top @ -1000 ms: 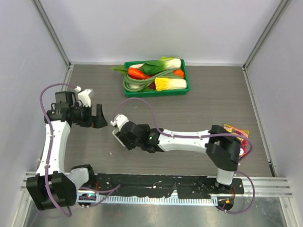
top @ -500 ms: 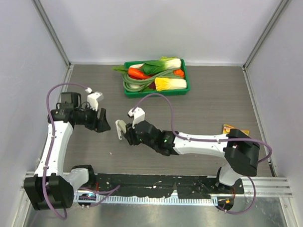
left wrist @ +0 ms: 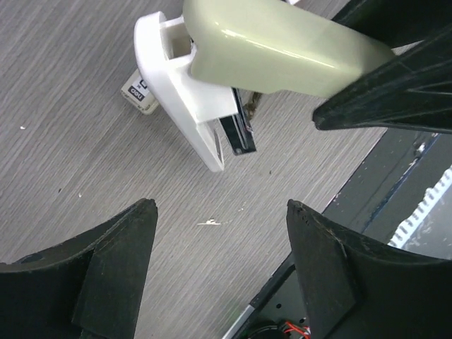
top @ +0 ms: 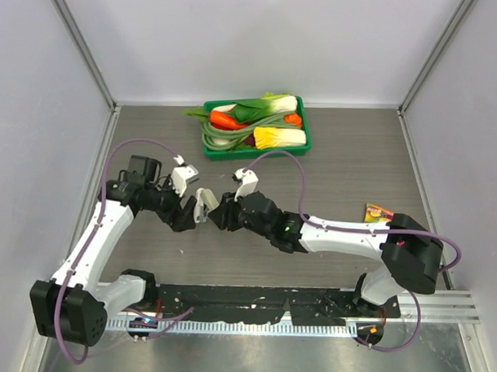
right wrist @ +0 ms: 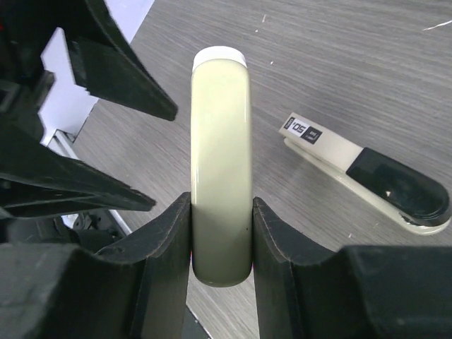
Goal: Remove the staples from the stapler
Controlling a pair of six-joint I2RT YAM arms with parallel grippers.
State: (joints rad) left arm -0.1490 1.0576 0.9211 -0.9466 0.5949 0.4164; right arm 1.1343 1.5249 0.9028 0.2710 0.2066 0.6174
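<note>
Fingers of the right gripper (right wrist: 221, 236) clamp a plain beige-grey plastic stapler (right wrist: 220, 141) above the grey wood-grain counter (right wrist: 339, 63). At its 3 o'clock, the pale-bodied black-ended stapler (right wrist: 367, 176) lies flat. Left gripper (left wrist: 219, 208) fingers stand apart, close beneath the raised one.

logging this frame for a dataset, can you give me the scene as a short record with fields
right claw: shut on the cream stapler, held clear of the table
left claw: open, empty, close to the cream stapler, not touching it
second stapler: black-ended stapler lying flat on the table, apart from both claws
staples: none clearly visible
far side: green tray of vegetables
right side: red-and-yellow packet on the table
</note>
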